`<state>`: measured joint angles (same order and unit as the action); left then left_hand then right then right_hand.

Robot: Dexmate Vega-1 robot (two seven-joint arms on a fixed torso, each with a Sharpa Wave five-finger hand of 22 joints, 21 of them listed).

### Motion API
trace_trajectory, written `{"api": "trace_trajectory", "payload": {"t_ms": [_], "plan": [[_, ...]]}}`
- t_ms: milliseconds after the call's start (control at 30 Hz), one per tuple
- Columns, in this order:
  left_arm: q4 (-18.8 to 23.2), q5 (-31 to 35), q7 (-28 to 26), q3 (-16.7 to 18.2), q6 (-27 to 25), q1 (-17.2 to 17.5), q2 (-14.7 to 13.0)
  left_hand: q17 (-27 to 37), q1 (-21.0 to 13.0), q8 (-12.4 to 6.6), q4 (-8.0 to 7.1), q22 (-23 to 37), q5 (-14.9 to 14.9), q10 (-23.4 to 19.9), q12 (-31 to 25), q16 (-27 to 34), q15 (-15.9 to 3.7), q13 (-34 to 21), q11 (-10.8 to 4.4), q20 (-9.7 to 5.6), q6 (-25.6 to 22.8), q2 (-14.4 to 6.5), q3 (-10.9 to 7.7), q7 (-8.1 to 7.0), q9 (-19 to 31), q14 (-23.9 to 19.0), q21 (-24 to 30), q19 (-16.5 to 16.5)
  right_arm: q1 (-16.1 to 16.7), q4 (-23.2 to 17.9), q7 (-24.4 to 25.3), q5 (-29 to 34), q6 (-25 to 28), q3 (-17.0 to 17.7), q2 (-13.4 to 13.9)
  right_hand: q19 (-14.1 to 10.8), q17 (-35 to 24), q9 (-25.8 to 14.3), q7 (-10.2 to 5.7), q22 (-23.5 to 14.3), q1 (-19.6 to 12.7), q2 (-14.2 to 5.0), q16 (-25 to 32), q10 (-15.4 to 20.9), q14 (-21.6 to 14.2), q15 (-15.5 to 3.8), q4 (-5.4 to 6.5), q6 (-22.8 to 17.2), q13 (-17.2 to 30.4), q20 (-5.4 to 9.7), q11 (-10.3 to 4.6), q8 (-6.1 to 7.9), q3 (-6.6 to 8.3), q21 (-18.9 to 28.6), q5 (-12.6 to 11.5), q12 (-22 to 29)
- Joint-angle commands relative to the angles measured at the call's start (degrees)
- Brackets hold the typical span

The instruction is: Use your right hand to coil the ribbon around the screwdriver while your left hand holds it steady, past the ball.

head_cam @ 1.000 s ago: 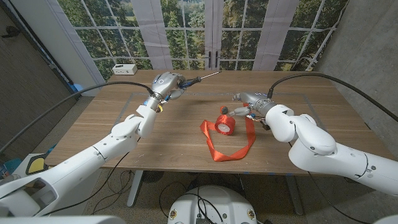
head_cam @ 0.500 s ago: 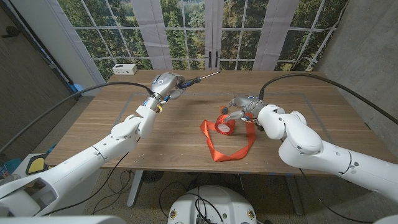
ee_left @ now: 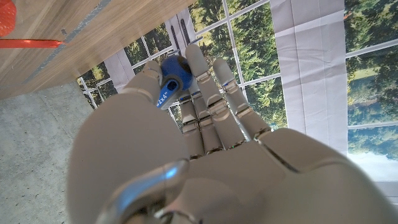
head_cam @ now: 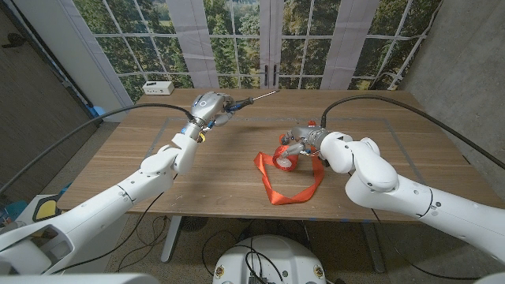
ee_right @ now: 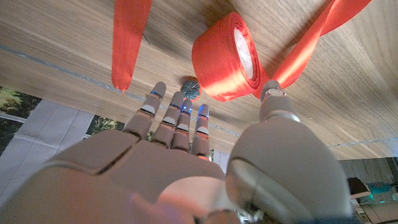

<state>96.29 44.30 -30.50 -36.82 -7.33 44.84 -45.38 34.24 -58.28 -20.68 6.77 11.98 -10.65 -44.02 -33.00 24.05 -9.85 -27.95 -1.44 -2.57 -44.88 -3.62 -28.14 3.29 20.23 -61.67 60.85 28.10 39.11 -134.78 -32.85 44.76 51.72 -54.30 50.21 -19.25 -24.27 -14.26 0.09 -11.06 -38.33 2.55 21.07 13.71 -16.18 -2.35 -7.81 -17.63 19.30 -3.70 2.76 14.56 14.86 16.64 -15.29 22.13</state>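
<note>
Right hand (head_cam: 301,139) has closed in on the red satin ribbon spool (head_cam: 284,158) mid-counter, fingers spread, empty. Left hand (head_cam: 210,106) grips the blue-handled screwdriver (head_cam: 251,99) well beyond the spool. Pinch the loose tail first.

Bright window daylight; sharp frames (edges bend outward).

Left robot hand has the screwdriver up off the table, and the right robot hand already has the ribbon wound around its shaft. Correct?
Not quite. In the head view the left robot hand holds the screwdriver aloft, but its shaft is bare. The ribbon lies on the table, by its spool, where the right robot hand reaches.
</note>
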Motion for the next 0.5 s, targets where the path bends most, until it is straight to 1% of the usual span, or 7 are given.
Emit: {"api": "trace_trajectory", "payload": {"t_ms": [33, 67, 200, 267, 333, 433, 500], "plan": [[-0.29, -0.39, -0.11, -0.07, 0.34, -0.04, -0.05, 0.28, -5.43, -5.60, -0.18, 0.00, -3.03, -9.89, 0.23, -0.41, -3.37, -9.98, -9.65, -0.27, -6.64, -5.82, -0.76, -6.13, 3.88, -0.94, 0.56, -0.17, -0.21, 3.03, -3.46, 3.41, -1.75, -0.36, -2.62, -0.86, -0.44, -0.35, 0.01, -0.28, -0.86, -0.38, 0.63, 0.92, -0.82, -1.34, 0.05, -0.84, 0.21, 0.04, 0.04, 0.37, -0.17, 0.26, -0.72, 0.60], [-0.23, -0.36, -0.02, -0.08, 0.34, -0.06, -0.12, 0.32, -5.42, -5.62, -0.18, -0.03, -3.03, -9.95, 0.26, -0.45, -3.37, -9.95, -9.64, -0.24, -6.71, -5.81, -0.76, -6.06, 3.87, -0.96, 0.62, -0.21, 0.12, 3.17, -3.21, 2.96, -2.10, 0.12, -2.74, -0.85, -0.47, -0.36, 0.02, -0.28, -0.92, -0.40, 0.65, 0.96, -0.84, -1.38, 0.04, -0.83, 0.22, 0.09, 0.06, 0.36, -0.18, 0.25, -0.73, 0.63], [-0.18, -0.35, -0.15, 0.00, 0.25, -0.01, -0.16, 0.44, -5.40, -5.62, -0.18, -0.12, -3.02, -9.98, 0.36, -0.56, -3.37, -9.94, -9.55, -0.34, -6.70, -5.81, -0.76, -6.03, 3.86, -1.04, 0.82, -0.34, -0.22, 4.40, -4.72, 4.03, -2.48, -0.37, -3.67, -0.93, -0.74, -0.40, 0.03, -0.28, -1.29, -0.56, 0.85, 1.05, -1.08, -1.46, -0.01, -1.01, 0.31, 0.07, -0.08, 0.40, -0.27, 0.25, -0.85, 0.82], [-0.10, -0.33, -0.02, -0.03, 0.22, 0.00, -0.18, 0.50, -5.39, -5.64, -0.18, -0.16, -3.02, -10.07, 0.35, -0.63, -3.37, -10.00, -9.63, -0.29, -6.79, -5.81, -0.76, -6.11, 3.83, -1.07, 0.94, -0.37, 0.21, 4.87, -4.52, 3.16, -3.07, 0.34, -3.92, -1.04, -0.86, -0.42, 0.02, -0.28, -1.47, -0.58, 0.92, 1.11, -1.16, -1.48, -0.06, -1.08, 0.36, 0.08, 0.11, 0.41, -0.34, 0.28, -0.90, 0.92], [-0.04, -0.22, 0.12, -0.09, 0.24, -0.01, -0.30, 0.55, -5.39, -5.67, -0.17, -0.20, -3.01, -9.94, 0.38, -0.67, -3.38, -10.11, -9.61, -0.31, -6.80, -5.79, -0.76, -6.11, 3.88, -1.10, 1.03, -0.35, -0.11, 5.29, -5.32, 4.84, -2.56, -0.43, -4.26, -1.06, -0.96, -0.44, 0.00, -0.28, -1.58, -0.61, 0.95, 1.14, -1.14, -1.50, -0.07, -1.18, 0.39, 0.08, -0.12, 0.43, -0.39, 0.28, -0.94, 0.99], [0.17, -0.25, -0.03, 0.05, 0.02, 0.22, -0.31, 0.64, -5.40, -5.72, -0.14, -0.26, -3.00, -10.07, 0.43, -0.76, -3.38, -10.08, -9.61, -0.31, -6.83, -5.78, -0.78, -6.07, 3.93, -1.15, 1.20, -0.41, 0.20, 5.64, -5.43, 5.38, -2.71, -0.22, -4.51, -1.30, -1.18, -0.48, 0.04, -0.28, -1.80, -0.74, 1.13, 1.52, -1.37, -1.51, -0.06, -1.32, 0.46, 0.07, 0.10, 0.46, -0.50, 0.35, -1.02, 1.27], [0.43, -0.41, 0.17, 0.15, -0.03, 0.38, -0.42, 0.69, -5.40, -5.75, -0.13, -0.29, -3.00, -10.03, 0.49, -0.81, -3.38, -10.09, -9.62, -0.33, -6.87, -5.78, -0.78, -6.10, 3.94, -1.17, 1.27, -0.46, 0.32, 6.15, -5.52, 7.14, -2.20, -0.76, -4.85, -1.41, -1.36, -0.51, 0.08, -0.28, -2.00, -0.85, 1.32, 1.85, -1.70, -1.71, -0.06, -1.97, 0.52, 0.07, -0.11, 0.69, -0.58, 0.37, -1.09, 1.51]]}}
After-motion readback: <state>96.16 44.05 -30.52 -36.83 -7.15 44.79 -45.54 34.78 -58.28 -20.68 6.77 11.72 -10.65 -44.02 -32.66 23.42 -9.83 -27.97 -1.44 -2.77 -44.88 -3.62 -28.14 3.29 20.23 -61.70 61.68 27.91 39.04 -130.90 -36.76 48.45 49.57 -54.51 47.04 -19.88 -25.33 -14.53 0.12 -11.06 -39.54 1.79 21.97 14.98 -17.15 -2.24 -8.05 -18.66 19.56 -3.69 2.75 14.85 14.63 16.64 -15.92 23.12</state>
